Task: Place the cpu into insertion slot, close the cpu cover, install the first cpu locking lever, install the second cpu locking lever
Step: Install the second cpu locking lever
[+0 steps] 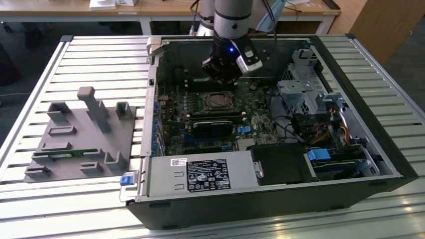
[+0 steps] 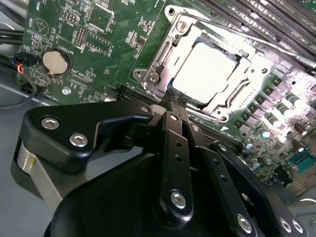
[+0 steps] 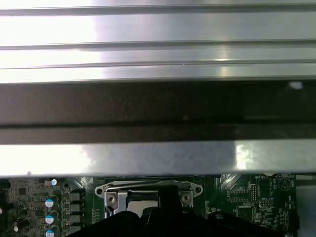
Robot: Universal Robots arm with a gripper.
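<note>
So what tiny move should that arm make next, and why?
Probably ease straight down a little: the gripper, its fingers together, sits at the edge of the cpu cover, which already lies over the cpu in the socket, so a locking lever seems its target.

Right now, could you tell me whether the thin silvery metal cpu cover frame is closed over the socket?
Closed: the cpu cover lies flat around the silvery square cpu in the second wrist view, framing it on the green motherboard.

The arm [image 1: 232, 20] hangs vertical, its gripper [image 2: 174, 102] pointing down, jaws pressed together.
</note>
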